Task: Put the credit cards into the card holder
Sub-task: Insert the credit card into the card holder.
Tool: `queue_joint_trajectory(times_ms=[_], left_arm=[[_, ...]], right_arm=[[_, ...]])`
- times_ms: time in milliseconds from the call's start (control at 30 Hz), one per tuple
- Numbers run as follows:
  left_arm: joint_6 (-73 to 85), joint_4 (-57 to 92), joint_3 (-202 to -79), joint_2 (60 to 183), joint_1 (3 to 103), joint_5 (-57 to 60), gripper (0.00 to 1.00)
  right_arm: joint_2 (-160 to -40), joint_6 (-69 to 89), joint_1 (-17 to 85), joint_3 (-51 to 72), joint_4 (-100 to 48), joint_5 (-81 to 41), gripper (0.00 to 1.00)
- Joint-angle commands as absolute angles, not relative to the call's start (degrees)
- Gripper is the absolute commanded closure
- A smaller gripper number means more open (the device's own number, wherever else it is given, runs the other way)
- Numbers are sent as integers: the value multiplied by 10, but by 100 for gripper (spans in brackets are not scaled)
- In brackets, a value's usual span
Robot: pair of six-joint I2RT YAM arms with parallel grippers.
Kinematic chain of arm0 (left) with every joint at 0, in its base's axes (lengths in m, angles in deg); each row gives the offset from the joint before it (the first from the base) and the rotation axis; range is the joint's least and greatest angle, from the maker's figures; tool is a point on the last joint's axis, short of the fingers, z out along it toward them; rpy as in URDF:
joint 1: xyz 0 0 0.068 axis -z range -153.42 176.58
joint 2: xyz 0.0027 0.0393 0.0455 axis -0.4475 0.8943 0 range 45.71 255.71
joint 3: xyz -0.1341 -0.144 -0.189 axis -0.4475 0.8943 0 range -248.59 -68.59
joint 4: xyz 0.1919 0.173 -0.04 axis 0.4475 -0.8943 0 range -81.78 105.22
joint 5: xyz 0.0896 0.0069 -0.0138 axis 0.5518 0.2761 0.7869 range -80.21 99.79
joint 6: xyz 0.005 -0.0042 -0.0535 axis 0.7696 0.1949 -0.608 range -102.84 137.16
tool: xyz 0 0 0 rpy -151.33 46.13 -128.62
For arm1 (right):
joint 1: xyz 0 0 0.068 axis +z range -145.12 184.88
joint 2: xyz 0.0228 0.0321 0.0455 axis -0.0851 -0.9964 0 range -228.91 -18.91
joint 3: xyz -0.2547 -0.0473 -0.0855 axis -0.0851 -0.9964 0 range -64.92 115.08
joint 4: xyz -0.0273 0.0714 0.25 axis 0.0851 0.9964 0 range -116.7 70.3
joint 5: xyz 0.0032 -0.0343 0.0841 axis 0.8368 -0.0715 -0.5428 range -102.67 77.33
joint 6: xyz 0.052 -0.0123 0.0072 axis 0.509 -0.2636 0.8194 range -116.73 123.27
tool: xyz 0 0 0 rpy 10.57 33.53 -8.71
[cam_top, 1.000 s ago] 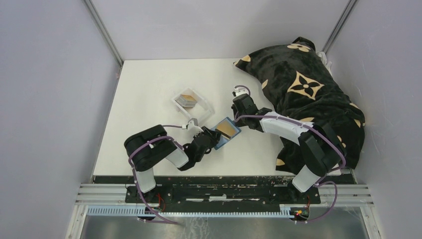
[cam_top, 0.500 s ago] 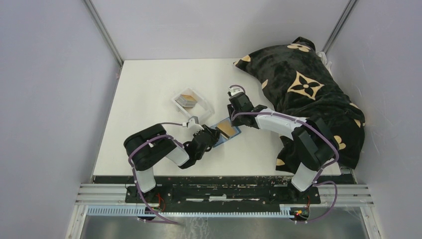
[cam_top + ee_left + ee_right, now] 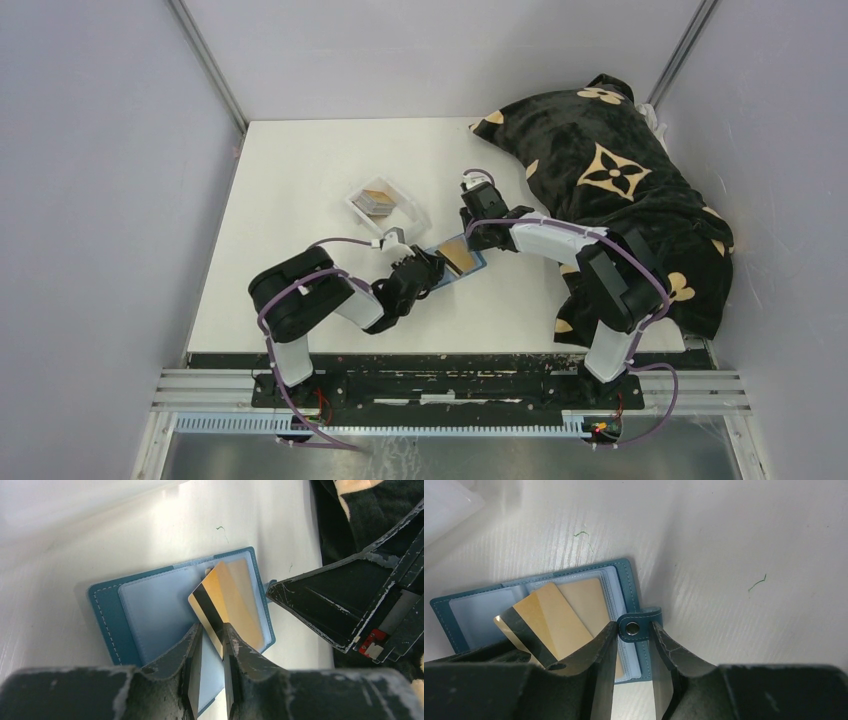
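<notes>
The teal card holder (image 3: 468, 268) lies open on the table, its clear sleeves (image 3: 150, 610) facing up. My left gripper (image 3: 213, 635) is shut on a gold credit card (image 3: 227, 600) with a black stripe. The card is tilted, and its far corner sits over the right page. A second gold card (image 3: 584, 597) rests in a sleeve. My right gripper (image 3: 634, 627) is open at the holder's right edge, with the snap tab (image 3: 636, 626) between its fingertips. Further credit cards (image 3: 376, 200) lie in a clear tray.
The clear plastic tray (image 3: 400, 212) stands just behind the left gripper (image 3: 432, 268). A black cushion with tan flower marks (image 3: 610, 180) fills the right side of the table, close behind the right arm. The right gripper (image 3: 470, 232) is just behind the holder.
My right gripper has dropped closer to the holder's tab edge and its jaws have widened. The left gripper has nudged the gold card further over the holder.
</notes>
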State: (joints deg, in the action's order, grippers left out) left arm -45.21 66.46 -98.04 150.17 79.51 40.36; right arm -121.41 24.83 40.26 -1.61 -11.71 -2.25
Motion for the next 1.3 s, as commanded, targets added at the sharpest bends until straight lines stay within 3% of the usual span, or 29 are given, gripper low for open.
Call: queue_joint_trajectory(times_ms=[0, 800, 1033, 1267], left_arm=[[-413, 670, -1004, 1510, 792, 425, 72], [-394, 660, -1063, 1553, 780, 400, 73], [-394, 658, -1064, 1558, 779, 400, 73], [-395, 660, -1059, 1558, 776, 401, 73]], right_arm=[[-1221, 242, 397, 4, -120, -12, 66], [-1226, 257, 391, -28, -129, -47, 76], [-1195, 251, 392, -29, -122, -12, 62], [-1170, 250, 388, -21, -131, 9, 61]])
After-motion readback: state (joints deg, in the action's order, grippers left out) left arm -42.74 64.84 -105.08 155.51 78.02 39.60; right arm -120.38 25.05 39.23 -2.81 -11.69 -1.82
